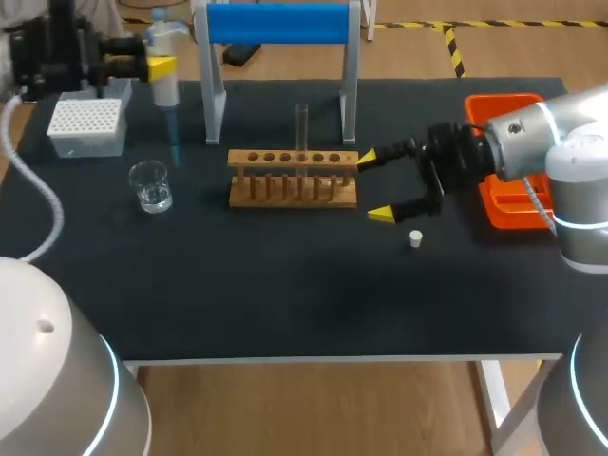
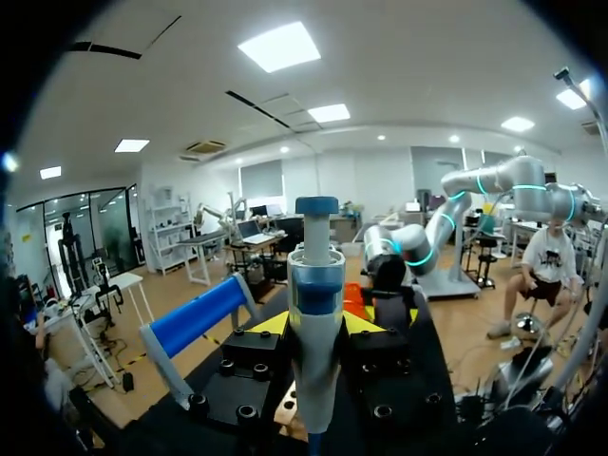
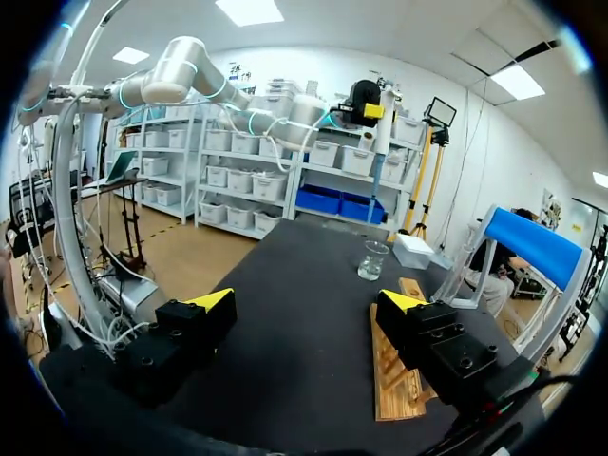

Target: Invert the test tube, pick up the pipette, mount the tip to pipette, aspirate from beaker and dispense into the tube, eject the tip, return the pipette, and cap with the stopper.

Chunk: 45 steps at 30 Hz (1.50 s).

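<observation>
My left gripper (image 1: 160, 68) is shut on the white pipette (image 1: 166, 76), held upright above the table's back left; a bluish tip (image 1: 174, 133) hangs from its lower end. In the left wrist view the pipette (image 2: 316, 304) stands between the fingers of that gripper (image 2: 316, 328). A glass beaker (image 1: 151, 185) sits below and in front of it. The test tube (image 1: 302, 125) stands upright in the wooden rack (image 1: 293, 178). My right gripper (image 1: 375, 186) is open just right of the rack, empty (image 3: 309, 302). The white stopper (image 1: 415, 238) lies in front of it.
A white tip box (image 1: 87, 125) sits at the back left. A stand with a blue bar (image 1: 277, 24) rises behind the rack. An orange tray (image 1: 508, 195) lies at the right, under my right arm. The rack (image 3: 394, 370) lies beside my right gripper's finger.
</observation>
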### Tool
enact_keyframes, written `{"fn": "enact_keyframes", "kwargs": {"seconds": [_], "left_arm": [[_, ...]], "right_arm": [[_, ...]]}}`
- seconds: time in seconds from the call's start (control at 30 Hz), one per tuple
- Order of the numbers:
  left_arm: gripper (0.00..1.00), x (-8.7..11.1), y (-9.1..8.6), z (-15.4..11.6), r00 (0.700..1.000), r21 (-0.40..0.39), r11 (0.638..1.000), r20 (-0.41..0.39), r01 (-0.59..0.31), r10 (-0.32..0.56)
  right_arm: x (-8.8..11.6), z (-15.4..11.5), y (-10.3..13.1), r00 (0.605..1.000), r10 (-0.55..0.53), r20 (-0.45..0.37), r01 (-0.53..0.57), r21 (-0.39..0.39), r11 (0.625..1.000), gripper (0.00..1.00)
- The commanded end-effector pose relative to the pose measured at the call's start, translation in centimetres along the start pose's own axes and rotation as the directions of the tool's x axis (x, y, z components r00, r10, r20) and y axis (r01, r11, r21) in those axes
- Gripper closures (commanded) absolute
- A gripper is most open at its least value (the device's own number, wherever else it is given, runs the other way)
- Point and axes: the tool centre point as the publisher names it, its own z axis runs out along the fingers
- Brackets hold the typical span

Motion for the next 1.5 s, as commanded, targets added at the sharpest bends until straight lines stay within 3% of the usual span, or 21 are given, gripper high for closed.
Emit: {"fn": "enact_keyframes", "kwargs": {"seconds": [0.03,0.6,1.5], "left_arm": [[1.00,-0.9,0.5,-4.6,1.000,0.007,1.000,0.001,-0.011,0.011],[1.00,-4.8,1.8,-4.0,0.999,0.029,0.999,-0.036,-0.035,0.037],[1.00,-4.7,2.1,-4.3,0.999,0.032,0.998,-0.025,-0.046,0.047]], "right_arm": [[0.0,-0.1,0.0,1.000,-0.001,-0.003,0.001,0.001,1.000,0.00],[0.0,-0.1,0.0,1.000,-0.001,-0.003,0.001,0.001,1.000,0.00],[0.0,-0.1,0.0,1.000,-0.001,-0.003,0.001,0.001,1.000,0.00]]}}
